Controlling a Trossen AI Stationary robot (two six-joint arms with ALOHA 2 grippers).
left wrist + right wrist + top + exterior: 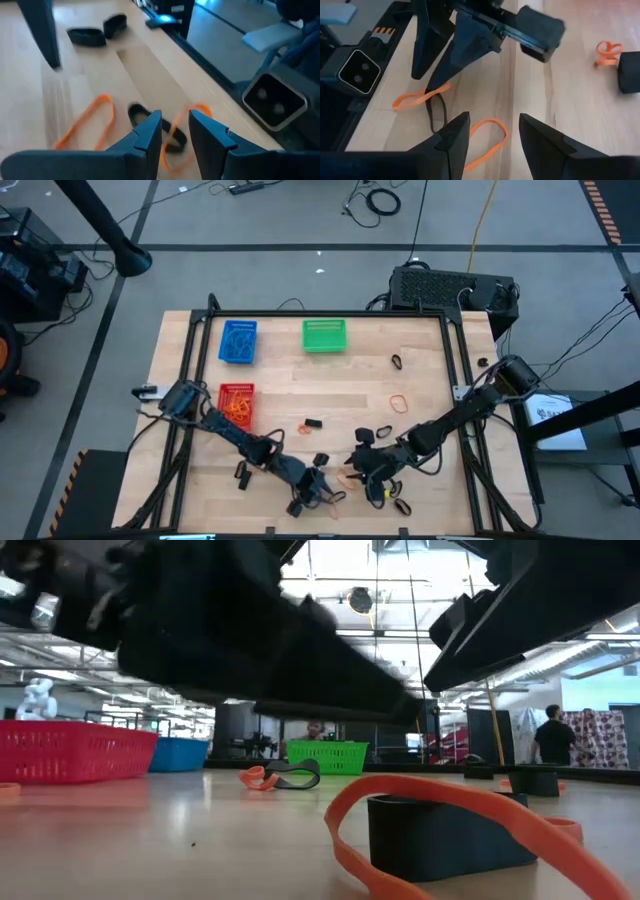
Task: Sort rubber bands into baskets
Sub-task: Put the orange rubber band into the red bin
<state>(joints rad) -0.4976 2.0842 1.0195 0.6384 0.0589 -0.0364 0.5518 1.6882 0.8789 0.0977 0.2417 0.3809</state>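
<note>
While both arms are working low over the near edge of the table (300, 385), we're seeing the rubber bands (400, 402) lying flat and scattered across the near half, orange and black mixed. In the left wrist view one orange band (85, 122) is lying stretched, long axis running away from the camera, with a black band (140, 114) just beside it. The red basket (236, 404) is sitting at near left with orange bands inside; the blue basket (238, 341) and green basket (324, 335) are sitting at the far side, the blue one's long axis running front to back, the green one's roughly across the table. The left gripper (174, 131) is hanging part open over an orange-and-black tangle, gripping nothing we can see. The right gripper (492, 132) is standing part open above another orange band (487, 137), empty, with the left arm's fingers crowding just beyond it.
</note>
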